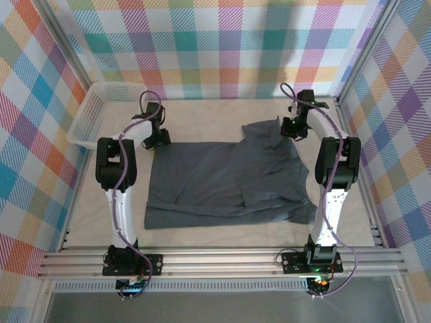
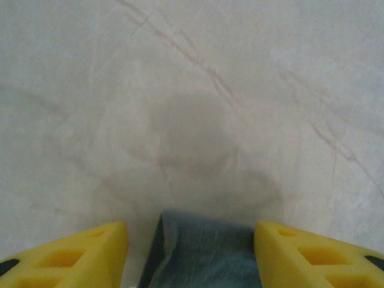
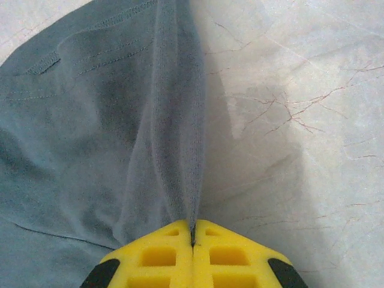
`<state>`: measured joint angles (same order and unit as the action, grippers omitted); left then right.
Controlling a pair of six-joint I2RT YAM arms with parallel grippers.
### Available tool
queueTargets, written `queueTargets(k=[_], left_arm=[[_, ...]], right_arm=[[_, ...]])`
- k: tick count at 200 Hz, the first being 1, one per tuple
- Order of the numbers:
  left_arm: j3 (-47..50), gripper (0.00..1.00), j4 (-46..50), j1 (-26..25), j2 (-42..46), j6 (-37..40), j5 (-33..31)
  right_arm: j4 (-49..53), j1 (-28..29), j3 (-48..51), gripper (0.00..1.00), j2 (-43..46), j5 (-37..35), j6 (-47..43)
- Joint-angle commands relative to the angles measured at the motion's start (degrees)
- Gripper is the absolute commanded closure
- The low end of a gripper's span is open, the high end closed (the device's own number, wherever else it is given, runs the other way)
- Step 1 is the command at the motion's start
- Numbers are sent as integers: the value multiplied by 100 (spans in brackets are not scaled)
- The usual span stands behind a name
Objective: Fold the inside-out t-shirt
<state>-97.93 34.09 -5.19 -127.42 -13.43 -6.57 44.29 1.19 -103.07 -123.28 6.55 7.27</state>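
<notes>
The inside-out t-shirt (image 1: pixel 229 182) lies spread and wrinkled on the table, slate blue-grey, one part drawn up toward the back right. At its back left corner sits my left gripper (image 1: pixel 156 138). In the left wrist view that gripper (image 2: pixel 191 240) is open, with a corner of the t-shirt (image 2: pixel 204 255) lying between its yellow fingers (image 2: pixel 90 255); the cloth reaches the right finger and leaves a gap at the left one. My right gripper (image 1: pixel 291 128) is at the back right. In the right wrist view it (image 3: pixel 193 231) is shut on a ridge of the t-shirt (image 3: pixel 90 120).
A white lattice basket (image 1: pixel 91 118) stands at the back left, close to the left arm. The pale table cover (image 1: pixel 202 114) runs bare behind the shirt. Aluminium frame posts and checked walls enclose the table on three sides.
</notes>
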Motion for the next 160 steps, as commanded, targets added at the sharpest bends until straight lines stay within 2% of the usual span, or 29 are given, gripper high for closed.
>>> queueTargets(k=[1, 26, 39, 49, 65, 93, 117, 160], left_arm=[[-273, 47, 194, 88, -186, 139, 258], [-368, 56, 280, 114, -287, 62, 379], [-403, 65, 328, 125, -319, 42, 437], [-386, 75, 328, 150, -302, 29, 510], [-371, 100, 339, 191, -193, -13, 551], [-313, 100, 371, 335, 200, -168, 661], [-17, 100, 269, 525, 571, -368, 799], [335, 100, 63, 566, 803, -462, 1086]], right_arm=[[136, -30, -208, 100, -72, 136, 38], [157, -23, -204, 100, -59, 145, 55], [158, -30, -225, 100, -56, 153, 53], [167, -22, -248, 100, -62, 162, 79], [167, -48, -313, 100, -74, 258, 166], [94, -240, -351, 100, -61, 486, 360], [-118, -454, -8, 100, 11, 575, 437], [-78, -468, 69, 100, -30, 855, 498]])
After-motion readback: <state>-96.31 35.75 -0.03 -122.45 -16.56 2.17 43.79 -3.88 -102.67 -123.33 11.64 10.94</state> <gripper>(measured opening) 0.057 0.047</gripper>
